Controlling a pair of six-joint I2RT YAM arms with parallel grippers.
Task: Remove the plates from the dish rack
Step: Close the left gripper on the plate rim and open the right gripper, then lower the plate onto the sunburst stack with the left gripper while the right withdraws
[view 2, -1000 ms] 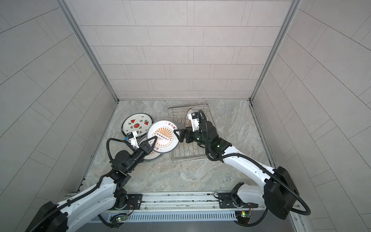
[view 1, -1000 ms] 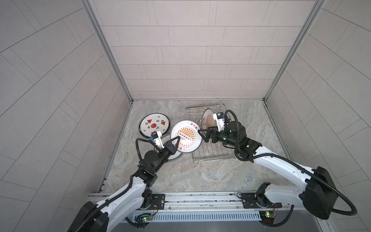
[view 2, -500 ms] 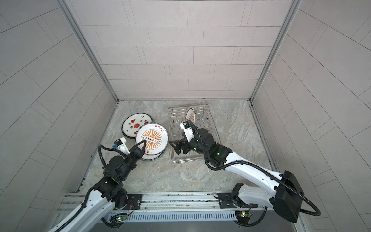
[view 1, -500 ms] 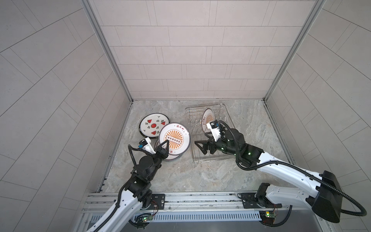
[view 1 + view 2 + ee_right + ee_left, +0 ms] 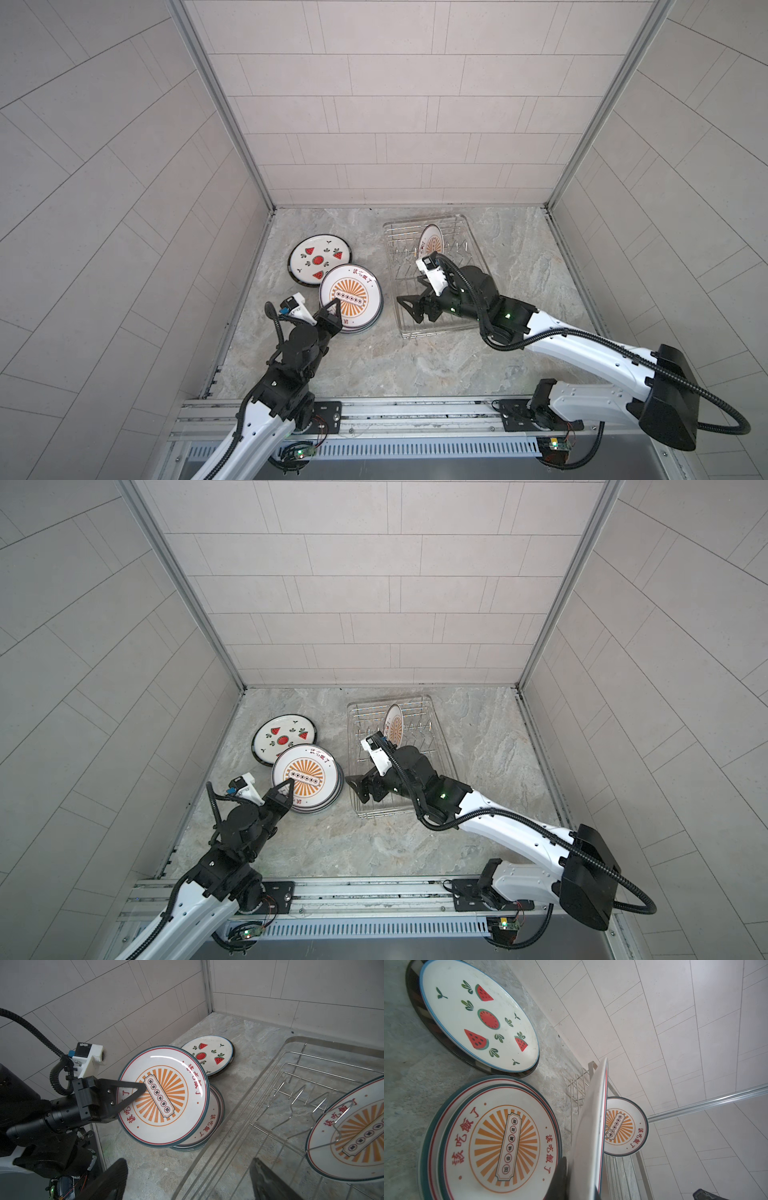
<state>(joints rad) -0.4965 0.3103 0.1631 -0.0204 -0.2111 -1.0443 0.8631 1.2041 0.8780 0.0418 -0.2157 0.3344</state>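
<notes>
One plate point(image 5: 172, 1088) is in my left jaws, which are closed tight on its rim at the edge nearest my base. One jaw lies across the orange sunburst on its face. I hold it tilted above a stack of like plates point(image 5: 217, 1109). In both top views the held plate point(image 5: 353, 291) point(image 5: 305, 773) covers nearly all of the stack, and only a sliver of stacked rims point(image 5: 353, 331) shows at its 4 o'clock edge. From my left wrist the held plate point(image 5: 591, 1126) is seen edge-on, lifted clear of the stack's top plate point(image 5: 506, 1140) on the side where I grip it. I cannot tell whether the opposite edge touches the stack.

At about 10 o'clock from the stack, the watermelon plate point(image 5: 319, 260) point(image 5: 284, 740) lies flat on the desk point(image 5: 415, 365), on top of something round with a dark rim point(image 5: 413, 997). Its edge overlaps the stack in both top views, and I cannot tell whether the two touch.

At 3 o'clock from the stack, just beside it, is the dish rack point(image 5: 390, 257) point(image 5: 351, 733), its long side running from 6 to 12 o'clock. A single sunburst plate point(image 5: 430, 245) point(image 5: 394, 727) stands on edge among the prongs at the rack's 12 o'clock end, leaning a little.

My right jaws are spread wide and hold nothing. They hover over the rack's 7 o'clock corner and point toward 9 o'clock, at the held plate. From my right wrist, the rack's rim point(image 5: 239, 1115) runs between the two jaws and the racked plate point(image 5: 353, 1132) sits off to one side.
</notes>
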